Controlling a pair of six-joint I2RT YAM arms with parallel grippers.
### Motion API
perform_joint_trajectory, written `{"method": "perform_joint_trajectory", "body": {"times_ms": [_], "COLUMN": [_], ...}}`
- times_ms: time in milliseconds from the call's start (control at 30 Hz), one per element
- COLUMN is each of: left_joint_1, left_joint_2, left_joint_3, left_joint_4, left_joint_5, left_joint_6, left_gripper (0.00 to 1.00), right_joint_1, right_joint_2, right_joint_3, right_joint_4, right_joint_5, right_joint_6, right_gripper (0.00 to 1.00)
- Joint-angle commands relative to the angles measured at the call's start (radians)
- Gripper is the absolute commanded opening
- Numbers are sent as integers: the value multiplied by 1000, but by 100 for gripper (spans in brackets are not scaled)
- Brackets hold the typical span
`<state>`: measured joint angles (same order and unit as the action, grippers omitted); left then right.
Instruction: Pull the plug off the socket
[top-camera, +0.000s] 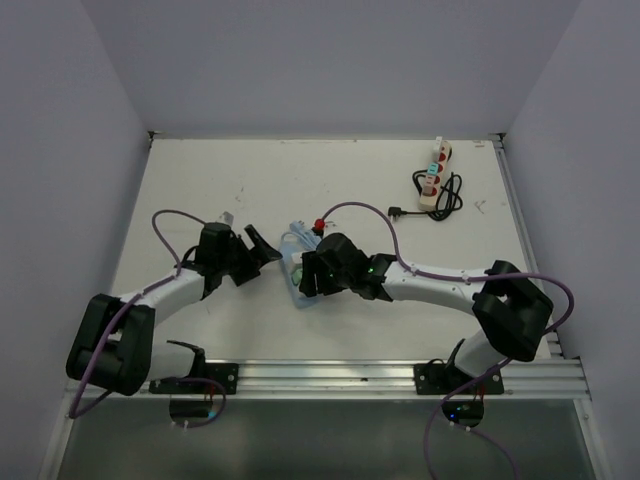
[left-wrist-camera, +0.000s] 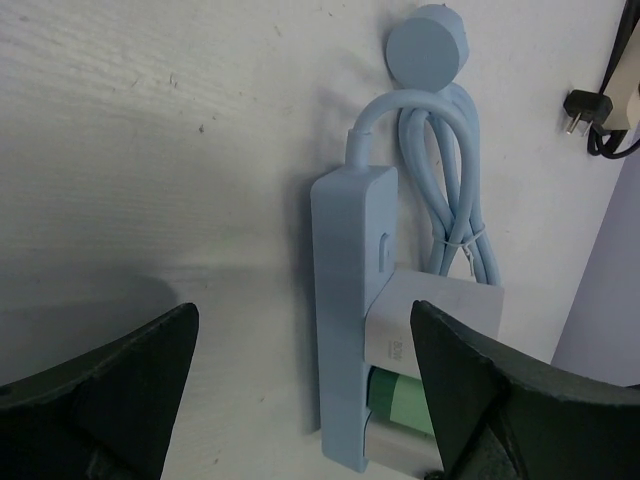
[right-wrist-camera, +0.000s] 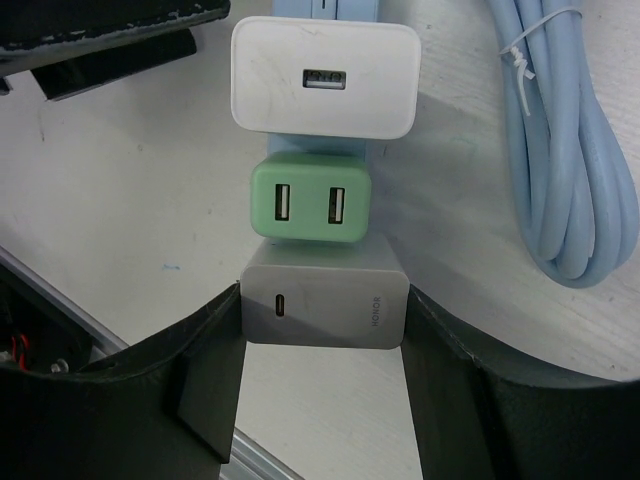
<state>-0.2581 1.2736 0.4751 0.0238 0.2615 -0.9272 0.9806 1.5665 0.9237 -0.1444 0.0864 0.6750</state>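
A pale blue power strip (top-camera: 296, 262) (left-wrist-camera: 345, 300) lies on the table with three chargers plugged in side by side: a white one (right-wrist-camera: 325, 78), a green one (right-wrist-camera: 310, 200) and a grey HONOR plug (right-wrist-camera: 325, 305). My right gripper (right-wrist-camera: 323, 312) (top-camera: 312, 276) is shut on the grey plug, one finger against each of its sides. Just left of the strip, my left gripper (left-wrist-camera: 305, 350) (top-camera: 262, 248) stands open; in the left wrist view the strip and the white charger (left-wrist-camera: 435, 320) show between its wide-apart fingers, touching neither.
The strip's blue cable (left-wrist-camera: 445, 170) is coiled beside it and ends in a round plug (left-wrist-camera: 427, 45). A white power strip (top-camera: 436, 175) with a black cord (top-camera: 447, 200) lies at the back right. A metal rail (top-camera: 400, 375) runs along the near edge.
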Motion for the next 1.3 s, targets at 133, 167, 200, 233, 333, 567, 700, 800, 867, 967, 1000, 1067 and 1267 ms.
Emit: {"method": "perform_joint_trajectory", "body": {"times_ms": [133,167,200,233,333,567,700,800,867,967,1000,1067,1267], "left_joint_1": [-18,-20,-24,-26,-39,-49,-53,-55,-55,-55,-55,-55,-56], "left_joint_2": [116,136,147,158,197,285,285,279,270,253,247,227,135], "left_joint_3": [62,65,68,74,108,125,99,80,68,51,46,37,28], "left_joint_4": [169,177,189,192,196,215,248,266,274,284,288,285,193], "left_joint_5": [39,41,44,47,41,62,61,59,62,67,70,74,38], "left_joint_6": [-41,-47,-50,-51,-51,-73,-91,-94,-94,-98,-99,-96,-52], "left_gripper": [88,87,85,84,80,66,50,40,31,5,1,0,0], "right_joint_1": [-25,-28,-31,-34,-42,-48,-57,-57,-59,-57,-57,-59,-59], "right_joint_2": [9,7,6,7,3,-8,-13,-14,-16,-28,-33,-49,-79], "right_joint_3": [-57,-63,-65,-68,-78,-86,-94,-98,-98,-95,-94,-83,6], "right_joint_4": [-11,-9,-6,-1,5,6,9,14,12,12,11,2,-87], "right_joint_5": [-14,-16,-17,-19,-27,-34,-39,-45,-54,-74,-79,-83,-83], "right_joint_6": [-14,-14,-14,-14,-12,-15,-17,-15,-17,-20,-20,-26,-28], "right_gripper": [18,18,18,18,18,19,20,21,22,34,39,53,89]}}
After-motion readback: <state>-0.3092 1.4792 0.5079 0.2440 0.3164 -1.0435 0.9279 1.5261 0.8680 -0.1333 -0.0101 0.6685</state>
